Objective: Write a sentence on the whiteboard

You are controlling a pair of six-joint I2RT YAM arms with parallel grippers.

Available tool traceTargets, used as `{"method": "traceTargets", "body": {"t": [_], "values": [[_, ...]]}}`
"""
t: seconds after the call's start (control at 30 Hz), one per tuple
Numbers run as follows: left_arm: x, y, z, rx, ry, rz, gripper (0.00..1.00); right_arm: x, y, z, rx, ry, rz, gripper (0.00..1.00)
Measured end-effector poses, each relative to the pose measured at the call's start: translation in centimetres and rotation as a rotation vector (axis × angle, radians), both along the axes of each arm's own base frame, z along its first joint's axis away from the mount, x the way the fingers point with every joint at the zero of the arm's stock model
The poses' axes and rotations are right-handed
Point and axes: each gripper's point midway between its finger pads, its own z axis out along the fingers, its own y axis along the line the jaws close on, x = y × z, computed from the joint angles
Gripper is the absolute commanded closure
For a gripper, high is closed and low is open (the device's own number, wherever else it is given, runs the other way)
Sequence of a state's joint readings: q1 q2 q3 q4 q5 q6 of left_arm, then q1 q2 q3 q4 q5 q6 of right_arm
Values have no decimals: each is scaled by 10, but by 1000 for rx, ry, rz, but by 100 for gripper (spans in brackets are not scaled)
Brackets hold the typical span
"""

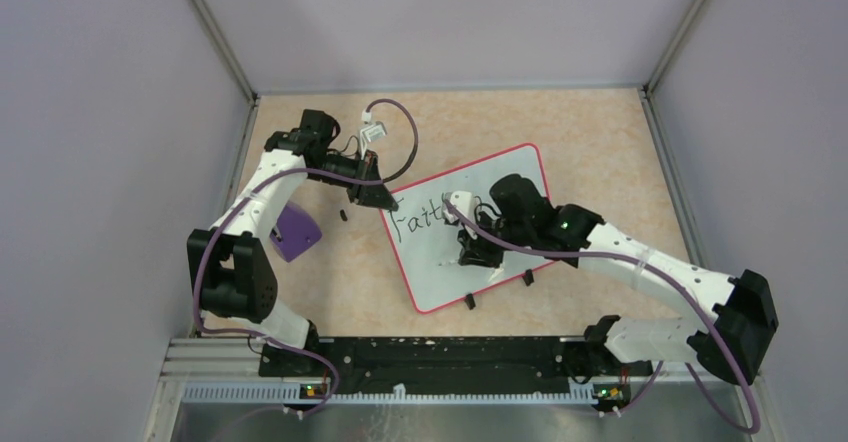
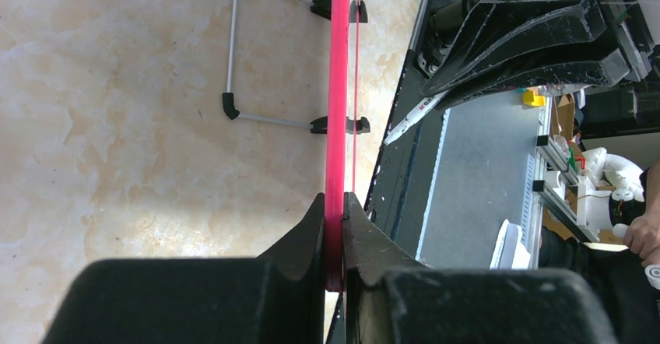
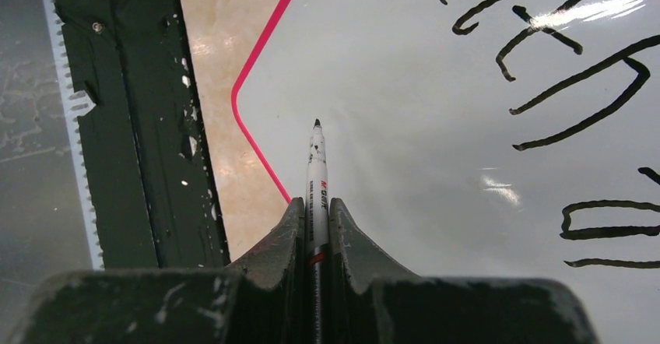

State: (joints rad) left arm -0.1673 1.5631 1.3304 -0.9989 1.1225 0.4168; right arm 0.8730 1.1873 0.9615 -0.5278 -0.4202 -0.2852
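Observation:
The whiteboard (image 1: 440,262), white with a red-pink rim, lies tilted on the table's middle. Black lettering (image 1: 420,219), about "Faith", runs along its upper left; more strokes of the lettering (image 3: 576,95) show in the right wrist view. My left gripper (image 1: 385,200) is shut on the board's upper-left corner; in the left wrist view its jaws pinch the red rim (image 2: 339,126) edge-on. My right gripper (image 1: 472,254) is shut on a white marker (image 3: 316,184), whose black tip is held clear of the whiteboard surface (image 3: 405,126) below the lettering.
A purple block (image 1: 295,230) lies left of the board under my left arm. A small black piece (image 1: 343,215) lies beside it. The board's black feet (image 1: 469,301) and wire stand (image 2: 230,56) show at its near edge. The black rail (image 1: 430,354) runs along the front.

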Motion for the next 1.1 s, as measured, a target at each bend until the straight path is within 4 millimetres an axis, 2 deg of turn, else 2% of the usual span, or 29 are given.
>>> {"method": "traceTargets", "body": {"t": [0.37,0.5,0.9,1.1], "values": [[0,0,-1,0,3,1,100,-11,18,-11,-66,-63,17,100],[0,0,-1,0,3,1,100,-14,23,-10,-83,-107,16,100],[0,0,-1,0,3,2,100,3,18,-15,-135,-170,-60,100],[0,0,-1,0,2,1,100,7,23,-9,-130,-184,-67,100]]}}
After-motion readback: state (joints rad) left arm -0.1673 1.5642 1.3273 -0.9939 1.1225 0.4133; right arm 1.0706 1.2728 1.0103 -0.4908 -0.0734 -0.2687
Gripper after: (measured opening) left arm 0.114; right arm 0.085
